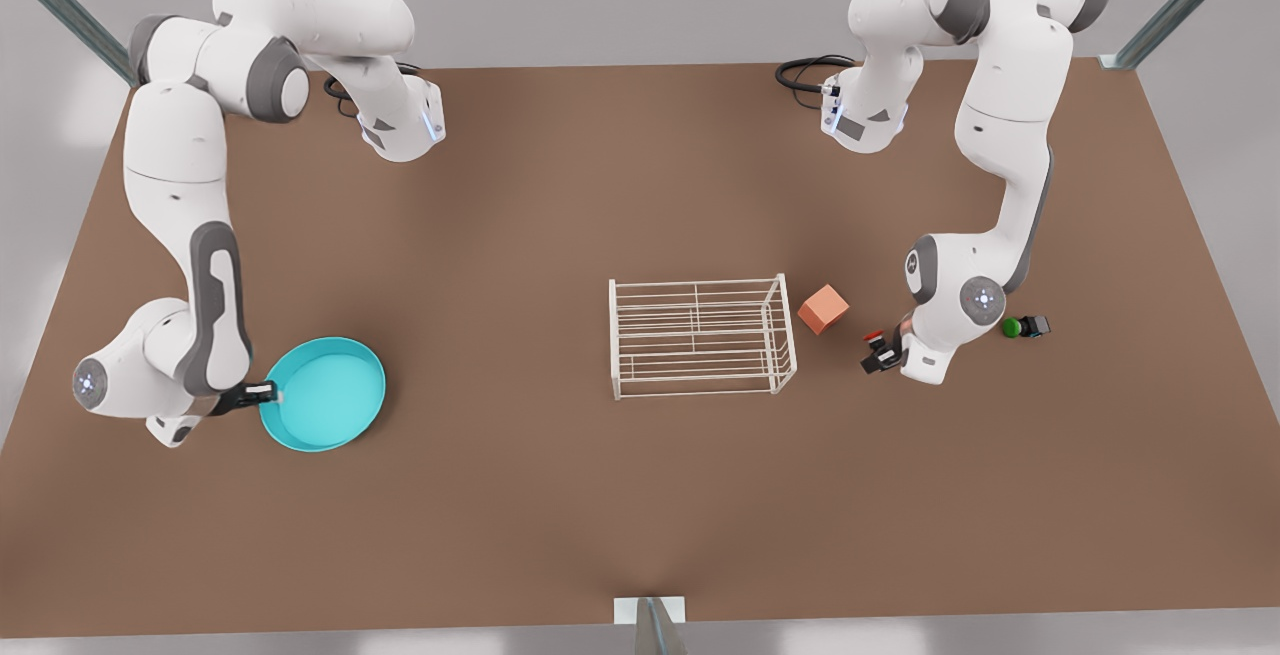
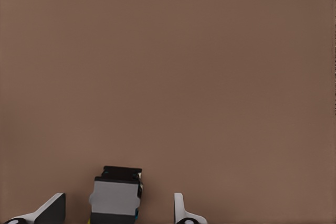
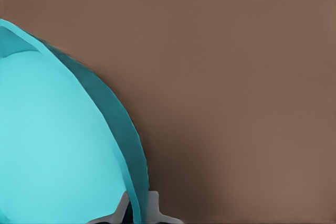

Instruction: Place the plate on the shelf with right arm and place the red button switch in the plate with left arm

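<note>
The shelf [image 1: 700, 336] stands near the middle of the brown table [image 1: 560, 185], its slatted top bare, with open tabletop on its near and far sides; every other thing is placed from it. Well away on the front view's left lies the plate [image 1: 325, 393], flat on the table and short of the table's edge; the right gripper [image 1: 268, 394] pinches its rim on the side away from the shelf, and in the right wrist view the fingers [image 3: 153, 207] straddle the turquoise wall [image 3: 113, 124], clenched on it. Between plate and shelf the table lies bare.

Just beside the shelf on the front view's right sits an orange cube [image 1: 823, 308], close to its end frame. Past the cube is the red button switch [image 1: 875, 338], and the left gripper [image 1: 884, 355] is down at it; the left wrist view shows the dark box [image 2: 116, 196] between spread fingers [image 2: 181, 208], with a gap on each side, so the claw is released. Farther out, behind the left arm's wrist, rests a green-capped switch [image 1: 1025, 327].
</note>
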